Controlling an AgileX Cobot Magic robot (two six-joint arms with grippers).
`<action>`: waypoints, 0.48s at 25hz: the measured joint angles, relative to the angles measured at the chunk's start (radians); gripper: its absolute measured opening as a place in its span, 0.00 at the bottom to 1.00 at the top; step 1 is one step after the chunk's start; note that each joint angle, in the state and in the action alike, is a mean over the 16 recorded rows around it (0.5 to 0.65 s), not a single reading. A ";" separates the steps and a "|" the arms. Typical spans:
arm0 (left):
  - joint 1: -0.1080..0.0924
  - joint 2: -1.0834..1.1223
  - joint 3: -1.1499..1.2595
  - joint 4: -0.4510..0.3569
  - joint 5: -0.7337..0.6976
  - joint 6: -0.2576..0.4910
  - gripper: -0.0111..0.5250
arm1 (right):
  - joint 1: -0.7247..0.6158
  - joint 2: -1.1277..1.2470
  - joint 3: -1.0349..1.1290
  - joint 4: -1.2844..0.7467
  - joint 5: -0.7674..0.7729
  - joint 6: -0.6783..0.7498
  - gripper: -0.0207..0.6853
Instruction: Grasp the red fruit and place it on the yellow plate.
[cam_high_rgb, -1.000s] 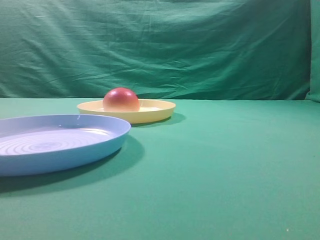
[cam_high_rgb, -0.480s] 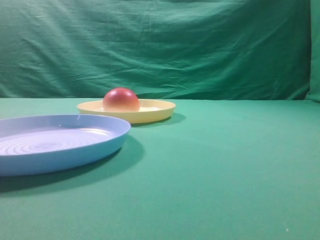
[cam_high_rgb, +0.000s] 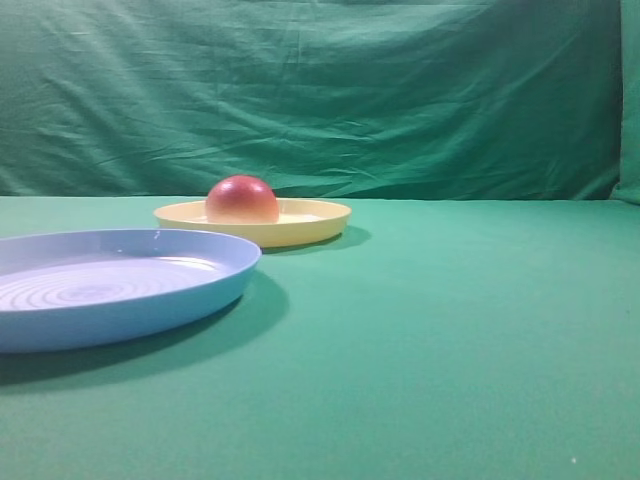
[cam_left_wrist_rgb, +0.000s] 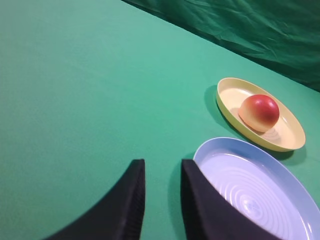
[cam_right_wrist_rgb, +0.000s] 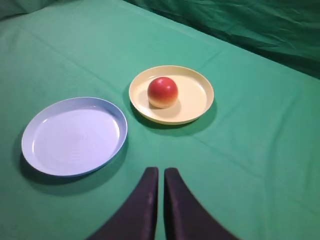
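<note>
Right wrist view: the right gripper, its black jaws pressed together on nothing, hangs over green cloth short of the shallow round pale-yellow plastic plate. On that plate sits the smooth red dome-shaped fruit. Beside the plate lies a ridged light-blue round plate. Nearer that blue plate, the left gripper shows a narrow gap, empty.

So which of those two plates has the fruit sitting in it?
The yellow plate, the one farther from the grippers. The red fruit rests in it, left of its centre. The light-blue plate beside it has concentric ridges and holds nothing.
</note>
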 joint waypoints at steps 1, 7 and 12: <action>0.000 0.000 0.000 0.000 0.000 0.000 0.31 | -0.020 -0.013 0.014 -0.012 -0.008 0.011 0.03; 0.000 0.000 0.000 0.000 0.000 0.000 0.31 | -0.173 -0.140 0.148 -0.049 -0.078 0.046 0.03; 0.000 0.000 0.000 0.000 0.000 0.000 0.31 | -0.313 -0.296 0.312 -0.050 -0.144 0.051 0.03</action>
